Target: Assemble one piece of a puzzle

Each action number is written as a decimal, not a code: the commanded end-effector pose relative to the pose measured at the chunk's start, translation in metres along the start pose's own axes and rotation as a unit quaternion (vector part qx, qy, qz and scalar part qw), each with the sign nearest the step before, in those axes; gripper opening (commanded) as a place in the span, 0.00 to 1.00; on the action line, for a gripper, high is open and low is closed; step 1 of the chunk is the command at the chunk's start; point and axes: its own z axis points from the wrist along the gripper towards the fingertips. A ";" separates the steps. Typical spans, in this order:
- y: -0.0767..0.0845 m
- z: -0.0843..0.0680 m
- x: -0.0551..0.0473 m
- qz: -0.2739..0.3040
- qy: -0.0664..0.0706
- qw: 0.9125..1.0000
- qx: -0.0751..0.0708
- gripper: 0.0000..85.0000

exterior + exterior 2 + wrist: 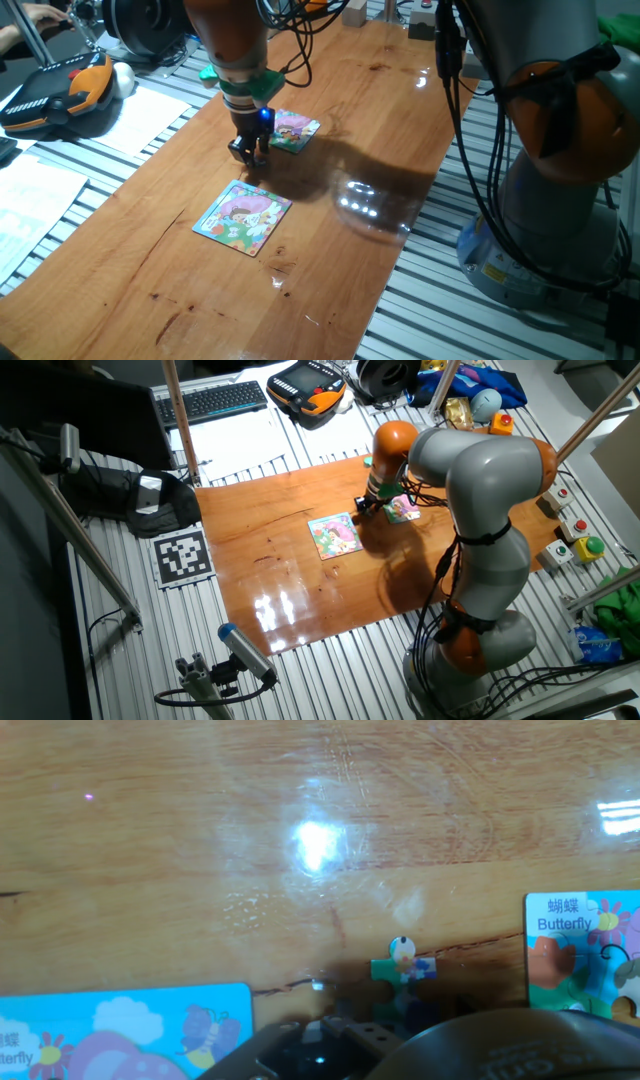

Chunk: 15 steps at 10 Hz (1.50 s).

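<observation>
The piece [403, 965] is tiny, green and white with knobbed edges. In the hand view it sits right at my fingertips, with its lower part hidden behind them. My gripper [250, 155] is down near the tabletop, its fingers part open at the piece. The puzzle [292, 130] is the smaller pink and green square, and it lies just behind and right of the gripper. In the hand view the puzzle [585, 955] is at the right edge, marked "Butterfly". From the other fixed view the gripper [368, 507] stands beside the puzzle [403, 510].
A larger blue-bordered puzzle [243, 217] with a pink-winged figure lies in front of the gripper, also visible as the larger puzzle [120, 1030] at the lower left of the hand view. The wooden table [330, 260] ends at slatted metal on both sides. A teach pendant [60, 90] lies at the far left.
</observation>
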 end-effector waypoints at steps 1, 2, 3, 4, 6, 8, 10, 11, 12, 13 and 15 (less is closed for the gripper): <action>0.000 0.002 0.001 0.000 -0.001 1.000 -0.001 0.60; 0.000 0.002 0.002 -0.001 -0.001 1.000 -0.001 0.60; 0.000 0.001 0.002 -0.002 -0.001 1.000 0.000 0.60; 0.000 0.001 0.001 -0.003 -0.001 1.000 0.003 0.60; 0.000 0.001 0.002 -0.007 -0.002 1.000 0.003 0.40; 0.000 0.000 0.002 -0.008 -0.003 1.000 0.009 0.40; 0.000 -0.001 0.002 -0.007 -0.004 1.000 0.009 0.60; 0.000 -0.001 0.002 -0.006 -0.005 1.000 0.010 0.60; 0.000 0.000 0.002 -0.005 -0.005 1.000 0.010 0.60; 0.000 0.000 0.002 -0.005 -0.004 1.000 0.010 0.60; 0.001 0.002 0.002 -0.005 -0.001 1.000 0.008 0.60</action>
